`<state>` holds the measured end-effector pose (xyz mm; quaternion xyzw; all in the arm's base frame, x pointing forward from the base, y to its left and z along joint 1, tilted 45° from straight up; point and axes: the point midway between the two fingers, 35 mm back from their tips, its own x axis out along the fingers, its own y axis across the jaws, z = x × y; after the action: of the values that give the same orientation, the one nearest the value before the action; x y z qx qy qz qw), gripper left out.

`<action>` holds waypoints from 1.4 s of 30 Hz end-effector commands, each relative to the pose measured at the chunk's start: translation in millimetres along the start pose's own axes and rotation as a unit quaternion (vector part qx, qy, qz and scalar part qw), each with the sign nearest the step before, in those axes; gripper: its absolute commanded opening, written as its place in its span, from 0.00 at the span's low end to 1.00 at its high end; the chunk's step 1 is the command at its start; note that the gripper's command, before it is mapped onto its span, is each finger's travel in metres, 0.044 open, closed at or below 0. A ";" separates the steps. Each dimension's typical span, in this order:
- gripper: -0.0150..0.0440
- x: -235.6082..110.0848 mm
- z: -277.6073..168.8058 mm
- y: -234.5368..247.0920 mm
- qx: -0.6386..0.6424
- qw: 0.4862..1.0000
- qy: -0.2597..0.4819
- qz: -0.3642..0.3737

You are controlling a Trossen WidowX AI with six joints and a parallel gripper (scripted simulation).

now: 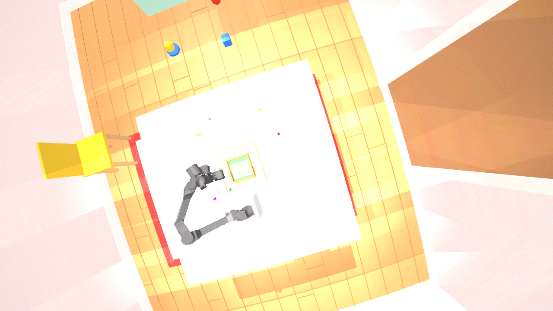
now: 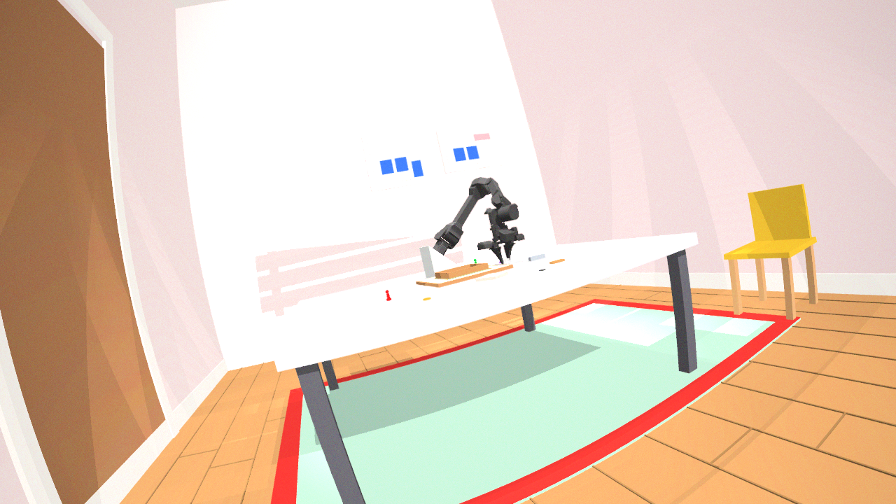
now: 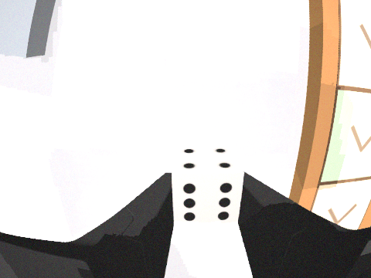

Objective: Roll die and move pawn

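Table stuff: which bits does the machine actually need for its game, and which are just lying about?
Needed:
- white die, clamped in the pincer
- board with its dice tray
- green pawn

Lying about:
- purple pawn
- red pawn
- grey block
- small yellow piece

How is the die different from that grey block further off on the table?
The die is white with black pips; the grey block is plain, with no marks. The die sits between the gripper's black fingers, which are closed on it; the block stands apart, untouched. The die lies close to the board's wooden edge; the block is well away. Both have flat faces.
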<state>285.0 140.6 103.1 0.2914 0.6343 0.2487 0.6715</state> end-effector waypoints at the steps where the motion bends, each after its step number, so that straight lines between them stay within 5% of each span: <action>1: 0.25 -2.9 1.5 -0.6 0.002 1.000 -0.001 -0.002; 24: 0.25 -120.8 9.0 3.7 0.002 1.000 -0.001 -0.004; 42: 0.25 -110.9 20.5 -56.5 0.234 0.972 -0.004 -0.011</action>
<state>293.9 31.3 155.6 0.3995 0.6684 0.1278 0.6142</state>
